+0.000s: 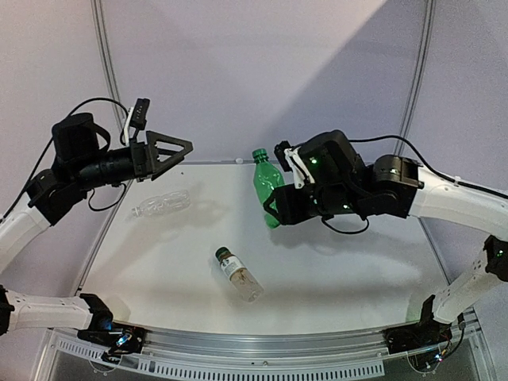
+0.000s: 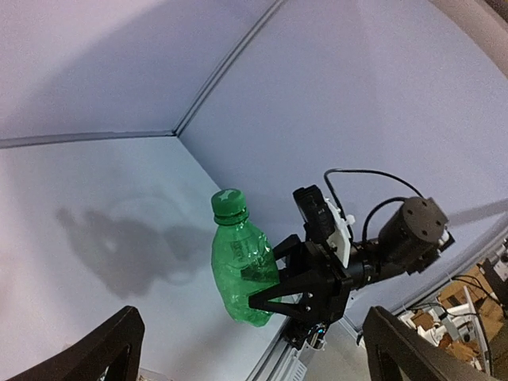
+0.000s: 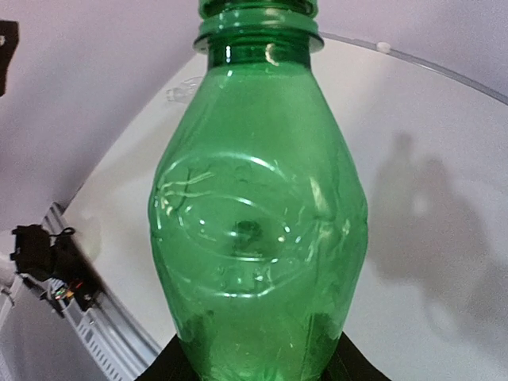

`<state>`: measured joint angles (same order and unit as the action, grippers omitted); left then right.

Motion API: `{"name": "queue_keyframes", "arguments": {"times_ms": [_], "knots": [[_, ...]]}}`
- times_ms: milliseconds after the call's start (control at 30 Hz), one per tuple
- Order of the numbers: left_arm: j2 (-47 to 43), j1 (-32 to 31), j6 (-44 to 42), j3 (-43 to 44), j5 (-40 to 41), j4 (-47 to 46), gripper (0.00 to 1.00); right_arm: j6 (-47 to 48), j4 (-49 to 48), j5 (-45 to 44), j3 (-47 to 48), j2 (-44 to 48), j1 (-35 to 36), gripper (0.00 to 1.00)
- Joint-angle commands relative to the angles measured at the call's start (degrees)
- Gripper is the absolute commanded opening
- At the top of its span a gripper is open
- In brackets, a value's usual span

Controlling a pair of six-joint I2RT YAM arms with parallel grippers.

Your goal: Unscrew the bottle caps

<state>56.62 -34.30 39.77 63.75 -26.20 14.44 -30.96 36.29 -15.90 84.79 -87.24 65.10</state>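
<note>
Stage: early by my read, one loose white cap seen at the table's back edge.
Short green plastic bottle (image 1: 267, 190): off the white table (image 1: 357, 270), tilted, neck up and toward the far left.
Small round green screw cap (image 2: 228, 205): seated on the green bottle's neck, nothing touching it.
Right pincer (image 1: 275, 210): pinching the green bottle low on its body, one pad each side.
Left pincer (image 2: 252, 321): spread wide, empty, raised, facing the green cap, well apart from it.
Clear ribbed plastic bottle (image 1: 161, 204): lying on the table, left side; its cap not made out.
Clear bottle with white-and-brown label (image 1: 240, 275): lying on the table near the middle; small dark cap (image 1: 223, 254) on its neck.
Risk, spin: grip sits far from the neck on thin plastic; torque at the cap could turn the whole bottle in the pads.
Risk, miss: small target; left pincer closing off-centre could lever the bottle out of the right pincer.
Risk, loss: a freed cap dropped from up there could roll off the table.
Count, bottles: three; one held, two lying.
Count, caps: three seen, two on, one loose; on third bottle cannot tell.
Count, pincers: two; one loaded, one empty.
</note>
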Motion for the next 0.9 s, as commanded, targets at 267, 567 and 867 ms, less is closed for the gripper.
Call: {"name": "queue_keyframes", "arguments": {"times_ms": [267,567,867], "knots": [[0.02,2.27,5.27,-8.41,-13.97,-25.58,0.99,-2.58,-25.87,24.24,-12.33,9.15,-0.37,0.0],[5.24,2.31,8.53,-9.25,-23.84,-36.95,0.9,-5.22,-32.89,29.17,-13.79,9.33,-0.43,0.0],[10.81,2.16,11.45,-7.12,-28.88,-45.26,0.82,-4.83,-31.75,31.44,-11.67,7.11,-0.38,0.0]]}}
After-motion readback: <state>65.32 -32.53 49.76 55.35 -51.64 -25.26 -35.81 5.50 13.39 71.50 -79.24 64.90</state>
